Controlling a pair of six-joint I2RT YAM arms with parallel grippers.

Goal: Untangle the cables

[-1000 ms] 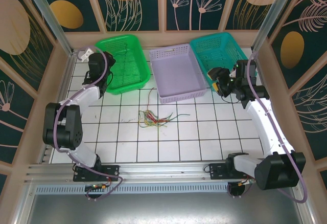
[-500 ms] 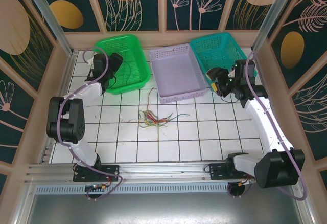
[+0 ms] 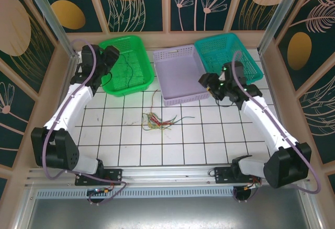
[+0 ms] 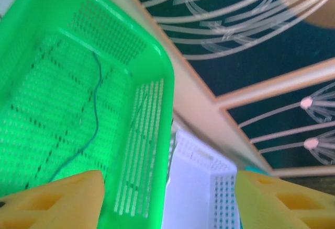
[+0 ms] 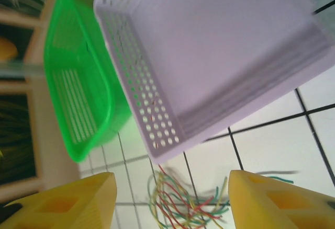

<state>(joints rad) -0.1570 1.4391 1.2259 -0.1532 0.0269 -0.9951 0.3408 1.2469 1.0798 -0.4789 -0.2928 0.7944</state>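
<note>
here the tangled cables (image 3: 159, 120) lie on the white tiles (image 3: 220, 135) just before the lilac basket (image 5: 152, 109). one dark green wire (image 4: 98, 90) lies alone in the green basket (image 4: 141, 135) under the left gripper (image 4: 167, 200), spread wide and empty. the right gripper (image 5: 170, 197), equally wide and empty, faces them, probably to draw another.

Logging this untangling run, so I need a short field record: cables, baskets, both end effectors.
cables: tangled bunch of thin green, red, orange and yellow wires, lying on the white tiled table
green perforated plastic basket: holds one thin dark wire
lilac perforated plastic basket: nothing seen inside
left end effector: open, at the green basket's left edge
right end effector: open, beside the lilac basket's right wall
</note>
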